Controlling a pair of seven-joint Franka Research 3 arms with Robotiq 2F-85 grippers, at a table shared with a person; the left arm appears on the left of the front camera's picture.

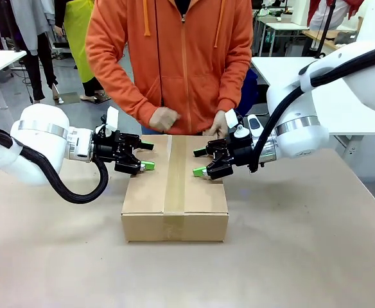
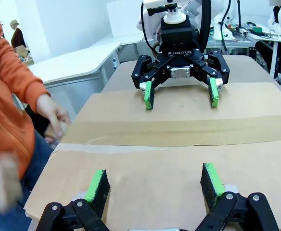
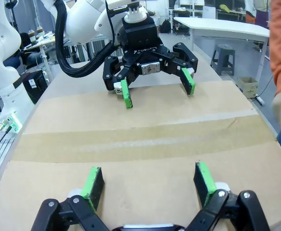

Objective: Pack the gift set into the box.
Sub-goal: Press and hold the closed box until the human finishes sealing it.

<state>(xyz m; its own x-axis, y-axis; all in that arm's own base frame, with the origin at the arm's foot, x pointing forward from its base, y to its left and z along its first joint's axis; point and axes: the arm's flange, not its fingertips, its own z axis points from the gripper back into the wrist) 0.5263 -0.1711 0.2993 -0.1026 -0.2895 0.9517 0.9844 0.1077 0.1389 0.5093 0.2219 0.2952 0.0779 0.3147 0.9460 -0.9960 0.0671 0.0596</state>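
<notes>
At frame centre the box (image 1: 174, 192) sits closed, flaps taped, contents hidden. The left gripper (image 1: 146, 156) and right gripper (image 1: 200, 162) hover above its top, fingers apart, holding nothing.

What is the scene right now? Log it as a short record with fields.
box: large brown corrugated cardboard box on the table, flaps closed, tape strip along the top seam
left gripper: black two-finger gripper with green pads, open, over the box's left top flap
right gripper: matching gripper, open, over the right top flap, facing the left one
person: orange hooded jacket, both hands at the box's far edge
</notes>
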